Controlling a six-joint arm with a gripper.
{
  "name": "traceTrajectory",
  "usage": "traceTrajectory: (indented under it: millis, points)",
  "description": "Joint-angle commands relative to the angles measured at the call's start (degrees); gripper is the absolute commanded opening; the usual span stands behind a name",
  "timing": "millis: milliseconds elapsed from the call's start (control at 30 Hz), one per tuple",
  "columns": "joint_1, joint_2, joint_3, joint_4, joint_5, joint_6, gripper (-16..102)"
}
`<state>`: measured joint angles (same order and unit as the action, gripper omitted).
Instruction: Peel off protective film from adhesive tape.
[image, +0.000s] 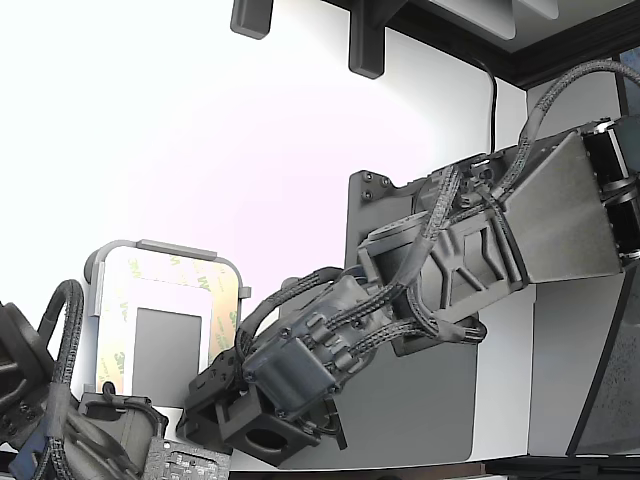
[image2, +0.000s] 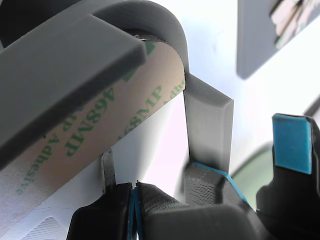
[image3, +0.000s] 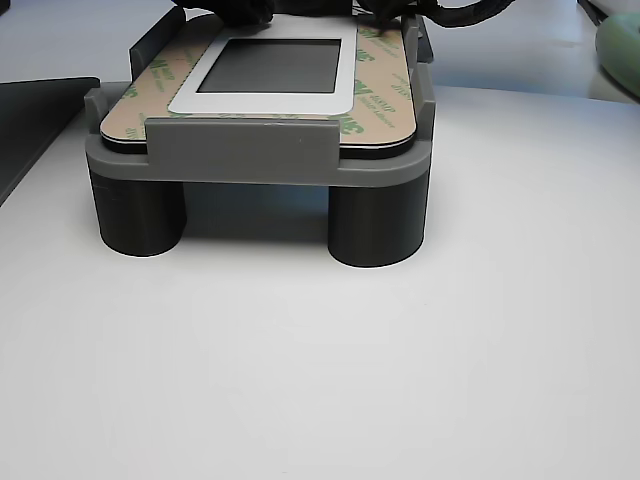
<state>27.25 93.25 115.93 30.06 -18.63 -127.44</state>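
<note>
Beside the tray (image2: 75, 55), gripper (image2: 132, 200) fingers pressed together, pinched film (image2: 95, 125) edge hidden, adhesive tape (image3: 380, 85) cropped.

Bright, overexposed white table (image: 150, 130); wrist view close-up blurred; soft shadows under tray (image3: 260, 165).

Reaches in from the exterior view's right, arm (image: 470, 250) slanting down to the wrist. Gripper (image2: 134, 197) with blue-padded fingers (image2: 291, 141); one pair pressed together, another standing apart.
</note>
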Motion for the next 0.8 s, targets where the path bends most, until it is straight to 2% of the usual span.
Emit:
traceTrajectory:
  millis: [0,767]
  points:
    - [-0.62,1.14,-1.76,-0.18,-0.18,-0.09,-8]
    - [-0.70,0.97,-2.72,1.14,-0.18,0.88,-9]
